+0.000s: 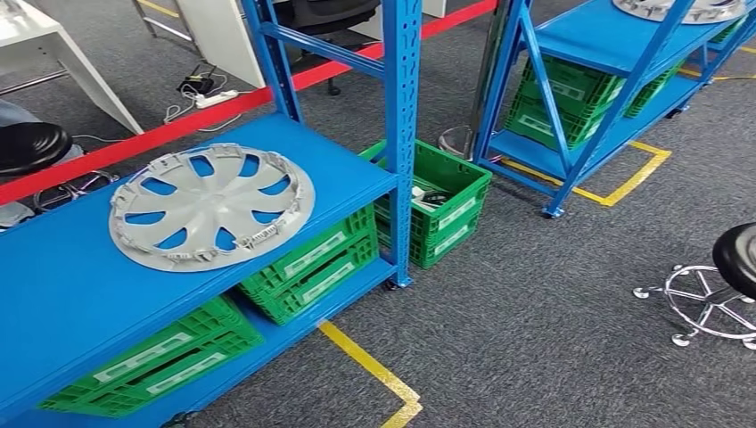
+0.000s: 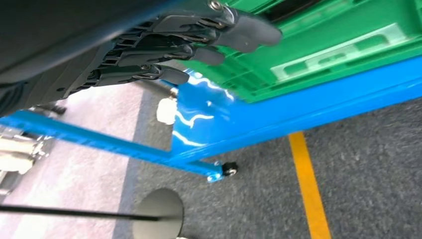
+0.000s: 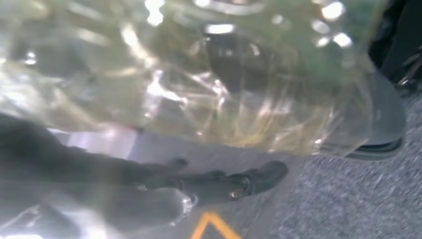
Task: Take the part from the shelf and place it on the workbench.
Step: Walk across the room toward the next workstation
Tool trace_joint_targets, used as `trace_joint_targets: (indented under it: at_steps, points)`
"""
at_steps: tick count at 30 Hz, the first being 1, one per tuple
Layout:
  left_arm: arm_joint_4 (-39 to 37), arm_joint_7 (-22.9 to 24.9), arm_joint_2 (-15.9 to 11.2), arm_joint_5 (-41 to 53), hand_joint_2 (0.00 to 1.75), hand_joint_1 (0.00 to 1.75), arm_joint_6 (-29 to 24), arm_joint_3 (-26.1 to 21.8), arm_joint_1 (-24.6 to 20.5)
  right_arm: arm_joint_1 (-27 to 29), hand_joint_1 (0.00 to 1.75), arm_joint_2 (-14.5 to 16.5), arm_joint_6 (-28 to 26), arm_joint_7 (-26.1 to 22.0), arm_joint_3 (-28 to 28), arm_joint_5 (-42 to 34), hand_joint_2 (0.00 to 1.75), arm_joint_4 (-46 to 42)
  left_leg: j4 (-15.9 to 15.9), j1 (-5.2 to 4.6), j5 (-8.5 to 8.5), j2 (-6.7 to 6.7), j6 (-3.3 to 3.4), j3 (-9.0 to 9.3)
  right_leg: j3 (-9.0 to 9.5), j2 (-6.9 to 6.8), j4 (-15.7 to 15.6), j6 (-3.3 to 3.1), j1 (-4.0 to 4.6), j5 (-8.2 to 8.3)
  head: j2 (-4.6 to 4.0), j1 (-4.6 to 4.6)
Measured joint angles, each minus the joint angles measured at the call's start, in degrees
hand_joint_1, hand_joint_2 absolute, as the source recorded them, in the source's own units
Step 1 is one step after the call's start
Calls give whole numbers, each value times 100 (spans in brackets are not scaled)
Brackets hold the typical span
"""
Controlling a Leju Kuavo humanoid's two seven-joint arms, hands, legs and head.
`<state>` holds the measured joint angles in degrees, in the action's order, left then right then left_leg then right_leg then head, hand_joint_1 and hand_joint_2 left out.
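The left hand (image 2: 199,37) hangs low beside the shelf's (image 1: 62,294) bottom level, its dark fingers (image 2: 249,32) lightly curled and apart, holding nothing; in its wrist view they sit just in front of a green crate (image 2: 338,45) on the lower board. The right hand (image 3: 229,184) shows dimly through a clear, glossy, crumpled sheet (image 3: 199,74) that lies across its wrist view; dark fingers reach out over grey carpet, and I cannot tell whether they hold anything.

The part, a silver wheel cover (image 1: 211,207), lies flat on the shelf's blue top board, near the front edge and left of the upright post (image 1: 403,134) at the board's right corner. Bare blue board spreads left of it. Green crates (image 1: 312,263) fill the level beneath. Right of the post, open carpet runs to a second blue rack (image 1: 606,53) and a stool (image 1: 735,267).
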<state>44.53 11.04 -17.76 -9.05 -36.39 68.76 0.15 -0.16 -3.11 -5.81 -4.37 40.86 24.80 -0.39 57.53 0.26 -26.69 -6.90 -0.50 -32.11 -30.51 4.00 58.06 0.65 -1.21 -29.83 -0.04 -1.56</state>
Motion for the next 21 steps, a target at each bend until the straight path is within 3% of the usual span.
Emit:
trace_joint_targets:
  at_steps: [2,4,6,7,9,11,13,15,16,18,19,21]
  points:
    - [-10,-16,-1,-17,0,0,2,7,8,2,0,1,-5,26,-29,7,0,0,209,-9,-141,249,-58,-102,23,-149,-22,-73,-4,4,0,-29]
    - [-18,-42,4,-47,0,0,9,13,-11,10,0,1,-10,40,-54,6,0,0,843,-11,-484,564,-100,-406,42,-319,-28,-123,14,-16,0,-69]
    - [-24,-81,20,-109,0,0,23,18,-20,15,0,1,-12,39,-68,1,0,0,1467,4,-707,634,-115,-721,60,-500,-27,-146,36,-48,0,-77]
    - [-27,-109,27,-149,0,0,29,22,-12,15,0,1,-12,39,-74,0,0,-1,1538,7,-662,641,-109,-761,77,-582,-27,-149,46,-66,0,-76]
    - [-34,-166,34,-217,0,0,33,31,7,12,0,1,-9,39,-81,-1,0,-1,1097,-5,-304,695,-60,-542,133,-729,-28,-146,65,-110,0,-78]
    - [-38,-215,35,-273,0,0,31,34,3,6,0,1,-8,39,-85,-3,0,-1,424,-71,-11,957,43,-201,177,-858,-30,-121,93,-166,-1,-80]
    - [-40,-255,39,-335,0,0,27,32,-17,-2,0,1,-12,35,-92,-5,0,-1,114,-134,6,1136,126,-57,196,-984,-34,-73,124,-214,0,-82]
    - [-42,-289,40,-391,0,0,26,29,-4,-20,0,-1,-14,36,-106,-8,0,-4,54,-129,-10,1031,168,-43,254,-1099,-58,-18,136,-245,1,-84]
    - [-42,-300,40,-412,0,0,25,28,16,-33,0,-3,-14,39,-115,-9,0,-7,23,-110,2,965,190,-27,273,-1030,-42,12,129,-281,0,-75]
    - [-42,-323,43,-432,0,0,23,27,29,-47,0,-6,-9,36,-129,-11,0,-11,-32,-66,27,837,239,10,132,-706,296,62,105,-495,1,-49]
    - [-42,-332,46,-435,0,0,22,27,24,-43,0,-7,-8,31,-133,-11,0,-11,-37,-61,26,772,254,13,-42,-528,642,76,88,-661,0,-32]
    - [-42,-344,53,-439,0,0,22,27,14,-27,0,-9,-10,22,-148,-9,0,-11,-36,-59,17,624,272,17,-461,-416,1383,101,70,-916,0,-22]
